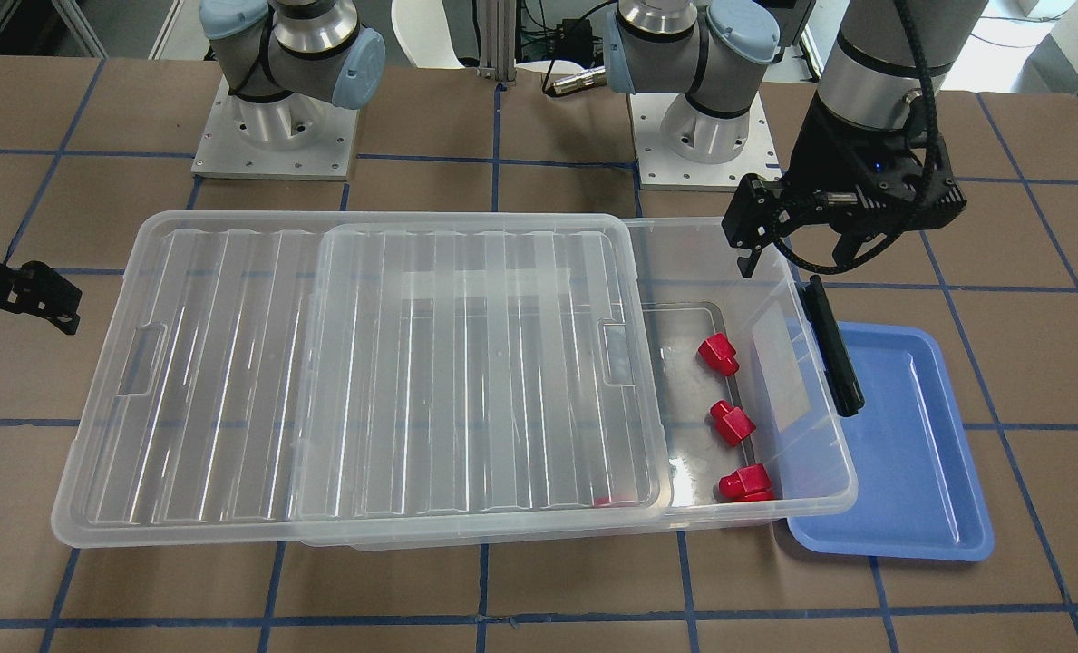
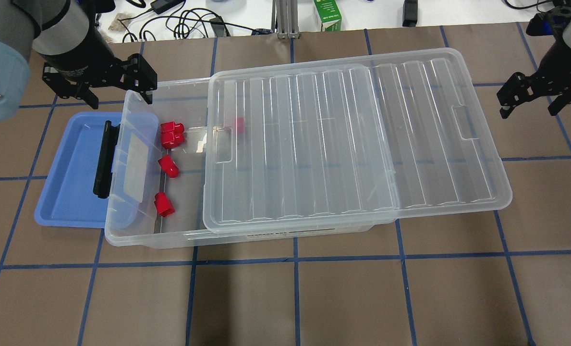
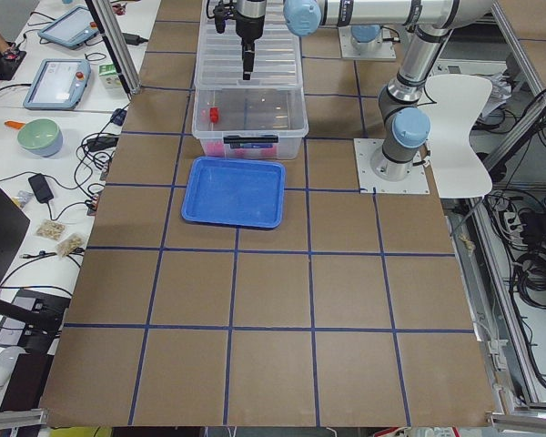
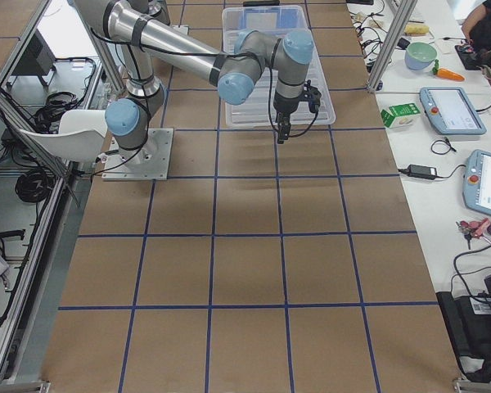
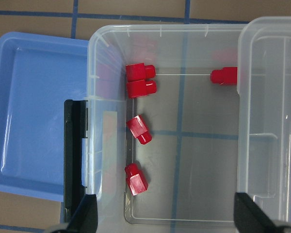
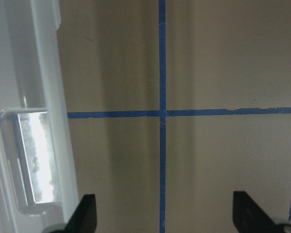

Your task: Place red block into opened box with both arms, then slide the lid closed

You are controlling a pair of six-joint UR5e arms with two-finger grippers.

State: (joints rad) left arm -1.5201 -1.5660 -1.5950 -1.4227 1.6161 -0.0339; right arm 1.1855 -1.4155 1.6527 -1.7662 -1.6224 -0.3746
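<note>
The box [image 1: 820,453] and lid [image 1: 466,363] are clear, glossy plastic, the ribbed lid catching white glare. The red blocks [image 1: 718,354] are smooth, shiny plastic. The blue tray [image 1: 910,435] is smooth plastic with a soft sheen, and the black bar [image 1: 833,349] looks matt. The bench [image 1: 593,589] is matt brown paper crossed by blue tape.
</note>
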